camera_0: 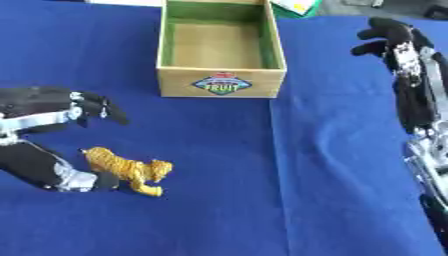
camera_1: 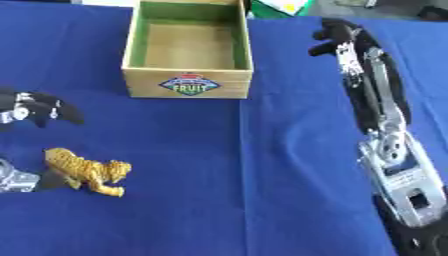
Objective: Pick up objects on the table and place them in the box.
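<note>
1. Left eye view: the left robot hand (camera_0: pixel 61 145) is spread open around the tail end of the toy tiger (camera_0: pixel 129 170), thumb tip above its rump, fingers above and apart. The tiger lies on the blue bench (camera_0: pixel 262 200), long axis slanting, head toward lower right. The box (camera_0: pixel 220 47) stands well beyond it, inside bare.
2. Right eye view: the left robot hand is cut by the frame edge. The right robot hand (camera_1: pixel 337 32) is raised right of the box, fingers curled, holding nothing.

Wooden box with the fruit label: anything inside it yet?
Nothing visible inside the green-lined wooden box: bare floor shows. Its front wall hides only a strip of floor. The striped orange toy tiger lies on the blue cloth.
</note>
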Robot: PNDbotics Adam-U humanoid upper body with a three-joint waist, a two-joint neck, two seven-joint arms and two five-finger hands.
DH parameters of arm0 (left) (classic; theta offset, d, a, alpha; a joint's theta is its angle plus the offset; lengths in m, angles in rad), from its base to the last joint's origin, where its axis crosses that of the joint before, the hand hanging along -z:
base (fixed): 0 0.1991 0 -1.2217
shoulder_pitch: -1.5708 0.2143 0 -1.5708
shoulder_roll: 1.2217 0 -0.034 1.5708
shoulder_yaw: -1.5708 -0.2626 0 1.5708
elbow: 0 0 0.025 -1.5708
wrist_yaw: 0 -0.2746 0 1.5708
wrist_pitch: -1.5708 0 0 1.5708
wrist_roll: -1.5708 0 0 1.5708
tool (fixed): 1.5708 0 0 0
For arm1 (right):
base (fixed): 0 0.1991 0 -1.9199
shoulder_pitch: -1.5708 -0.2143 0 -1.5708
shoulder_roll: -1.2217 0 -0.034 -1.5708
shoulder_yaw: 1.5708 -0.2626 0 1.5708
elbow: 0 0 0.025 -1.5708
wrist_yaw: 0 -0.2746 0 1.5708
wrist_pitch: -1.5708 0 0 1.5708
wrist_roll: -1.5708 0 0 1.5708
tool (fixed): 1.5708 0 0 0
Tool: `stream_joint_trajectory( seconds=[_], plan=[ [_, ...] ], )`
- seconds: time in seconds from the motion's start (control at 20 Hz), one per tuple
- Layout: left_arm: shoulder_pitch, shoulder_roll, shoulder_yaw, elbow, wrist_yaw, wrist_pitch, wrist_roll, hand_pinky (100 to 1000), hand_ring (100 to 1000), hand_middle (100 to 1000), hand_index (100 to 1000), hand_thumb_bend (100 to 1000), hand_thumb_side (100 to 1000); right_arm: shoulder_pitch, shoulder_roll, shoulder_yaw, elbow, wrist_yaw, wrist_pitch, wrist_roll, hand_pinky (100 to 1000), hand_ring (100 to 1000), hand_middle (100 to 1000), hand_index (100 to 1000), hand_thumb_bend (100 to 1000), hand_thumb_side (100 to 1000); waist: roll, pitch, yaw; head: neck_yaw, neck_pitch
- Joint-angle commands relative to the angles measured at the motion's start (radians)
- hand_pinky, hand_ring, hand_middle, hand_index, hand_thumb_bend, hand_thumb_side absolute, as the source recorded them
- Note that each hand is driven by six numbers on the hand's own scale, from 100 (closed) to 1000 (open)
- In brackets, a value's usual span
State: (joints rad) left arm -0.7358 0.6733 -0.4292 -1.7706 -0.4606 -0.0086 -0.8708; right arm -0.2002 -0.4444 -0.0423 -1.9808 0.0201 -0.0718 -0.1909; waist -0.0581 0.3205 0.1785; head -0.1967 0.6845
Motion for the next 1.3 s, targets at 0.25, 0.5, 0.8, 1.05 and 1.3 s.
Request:
stream_joint_trajectory(
  seconds=[0.25, 0.5, 0.8, 1.05, 1.3],
  plan=[
    [-0.033, -0.034, -0.009, 0.122, -0.043, -0.031, -0.034, 757, 910, 867, 944, 514, 670, -0.003, -0.010, -0.001, -0.019, -0.003, -0.002, 0.004, 836, 647, 669, 817, 100, 892, 0.001, -0.016, -0.006, 0.003, -0.009],
    [-0.039, -0.051, -0.017, 0.184, -0.061, -0.067, -0.036, 751, 901, 845, 930, 511, 659, -0.003, -0.007, -0.001, -0.019, -0.005, 0.000, 0.004, 836, 645, 668, 818, 100, 898, 0.002, -0.014, -0.009, 0.004, -0.012],
    [-0.044, -0.060, -0.026, 0.191, -0.076, -0.094, -0.036, 722, 861, 771, 862, 500, 609, -0.004, -0.005, -0.001, -0.019, -0.004, 0.003, 0.010, 836, 642, 665, 818, 100, 903, 0.003, -0.013, -0.011, 0.006, -0.013],
    [-0.043, -0.060, -0.031, 0.168, -0.095, -0.114, -0.026, 693, 821, 716, 821, 448, 542, -0.003, -0.002, -0.001, -0.019, -0.006, 0.005, 0.012, 837, 640, 664, 818, 100, 903, 0.004, -0.013, -0.011, 0.005, -0.014],
    [-0.039, -0.055, -0.034, 0.124, -0.133, -0.132, 0.037, 657, 778, 663, 784, 324, 437, -0.001, -0.001, -0.002, -0.019, -0.002, 0.010, 0.021, 838, 640, 664, 819, 100, 916, 0.005, -0.012, -0.010, 0.004, -0.013]
  ],
)
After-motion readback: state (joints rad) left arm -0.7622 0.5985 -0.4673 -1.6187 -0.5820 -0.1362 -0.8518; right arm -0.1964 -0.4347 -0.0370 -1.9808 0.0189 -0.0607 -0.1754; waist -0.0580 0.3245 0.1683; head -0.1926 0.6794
